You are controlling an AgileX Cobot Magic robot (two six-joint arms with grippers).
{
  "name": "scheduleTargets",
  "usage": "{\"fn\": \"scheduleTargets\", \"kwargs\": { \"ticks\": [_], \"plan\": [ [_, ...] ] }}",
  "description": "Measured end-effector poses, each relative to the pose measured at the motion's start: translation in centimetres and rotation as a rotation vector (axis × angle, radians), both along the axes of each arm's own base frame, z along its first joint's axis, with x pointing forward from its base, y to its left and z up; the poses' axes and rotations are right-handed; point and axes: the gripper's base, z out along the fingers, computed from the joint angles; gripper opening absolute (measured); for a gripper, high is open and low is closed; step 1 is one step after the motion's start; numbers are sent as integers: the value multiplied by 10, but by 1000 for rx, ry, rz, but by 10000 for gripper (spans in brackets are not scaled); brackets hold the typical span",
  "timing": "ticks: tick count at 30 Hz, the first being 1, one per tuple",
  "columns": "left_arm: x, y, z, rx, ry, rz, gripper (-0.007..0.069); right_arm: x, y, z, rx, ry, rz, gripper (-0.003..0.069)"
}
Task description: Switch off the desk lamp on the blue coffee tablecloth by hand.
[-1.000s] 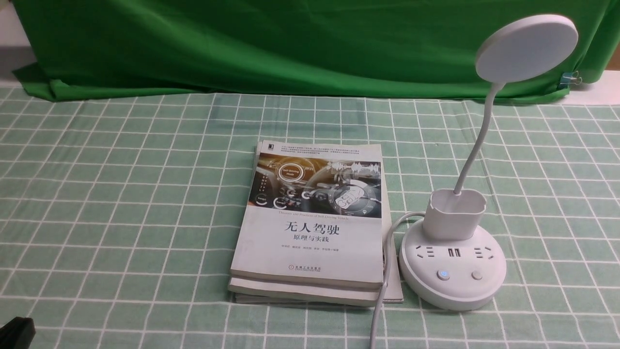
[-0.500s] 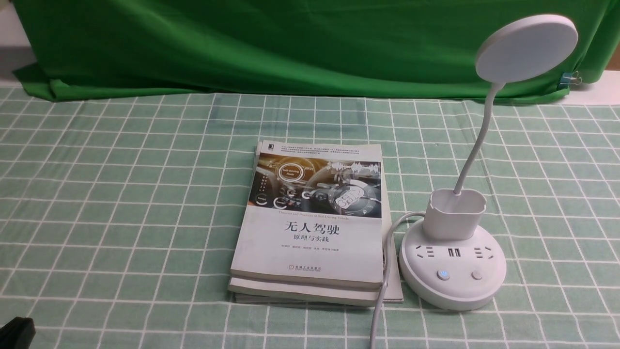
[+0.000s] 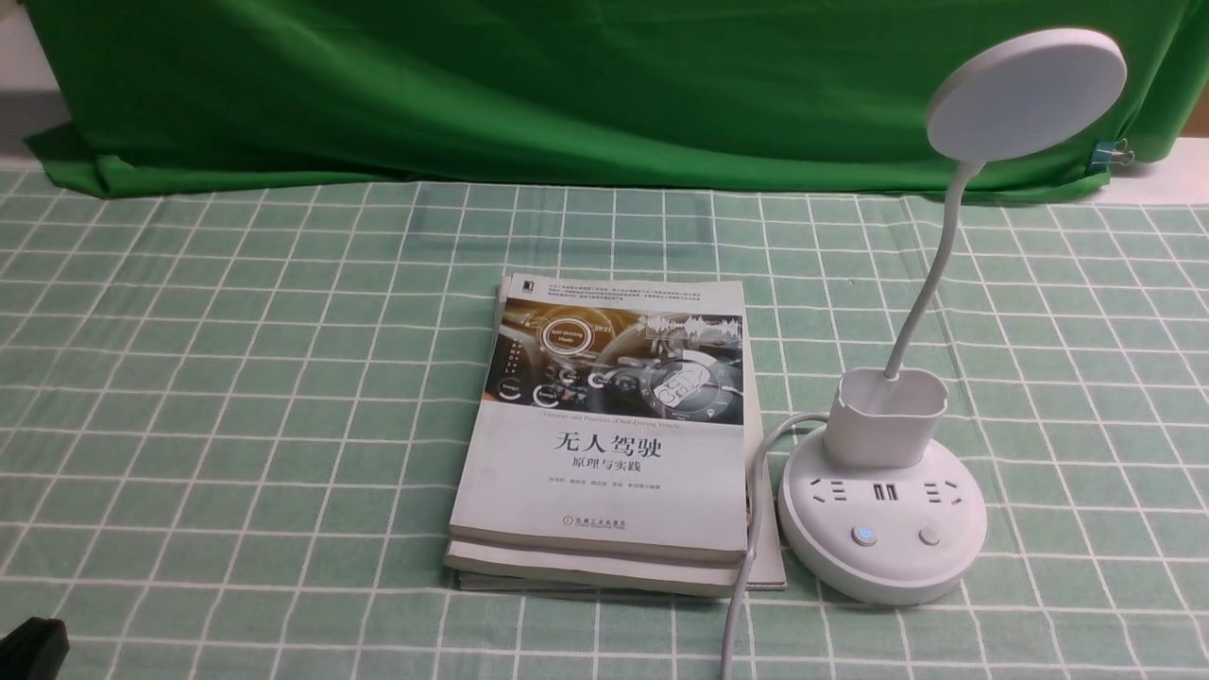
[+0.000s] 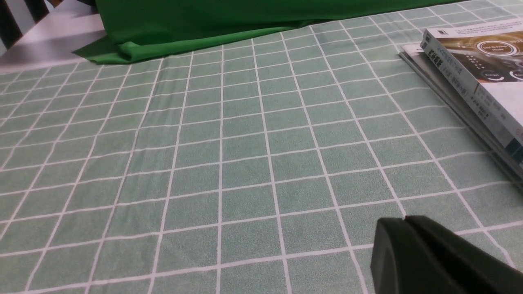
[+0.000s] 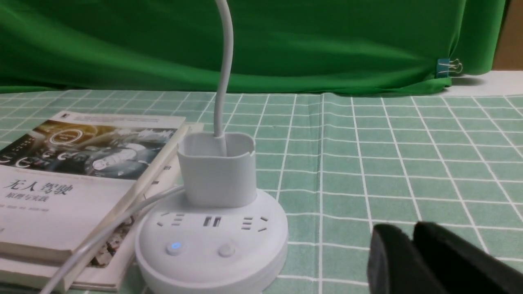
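The white desk lamp [image 3: 883, 529] stands on the blue coffee tablecloth [image 3: 236, 378] at the right, its disc head [image 3: 1027, 93] raised on a thin neck. On its round base the left button [image 3: 863, 536] glows blue and the right button [image 3: 930, 536] is unlit. In the right wrist view the base [image 5: 212, 241] lies ahead of my right gripper [image 5: 408, 230], a short way apart; its fingertips show a narrow gap with nothing in it. My left gripper [image 4: 404, 220] hovers shut over bare cloth, far from the lamp. Only a black corner of the left hand [image 3: 33, 647] shows in the front view.
A stack of books [image 3: 609, 434] lies just left of the lamp base. The lamp's white cable [image 3: 746, 586] runs between them toward the near edge. A dark green backdrop cloth [image 3: 567, 85] hangs behind, with a binder clip [image 3: 1115, 151] at its right end.
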Motion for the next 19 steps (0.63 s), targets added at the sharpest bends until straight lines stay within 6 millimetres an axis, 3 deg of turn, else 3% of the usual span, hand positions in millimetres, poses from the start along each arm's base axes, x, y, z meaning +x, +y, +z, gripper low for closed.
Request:
{"fn": "scheduleTargets", "kwargs": {
  "ticks": [19],
  "plan": [
    [0, 0, 0, 0, 0, 0, 0, 0, 0, 0, 0, 0, 0, 119]
  ]
}}
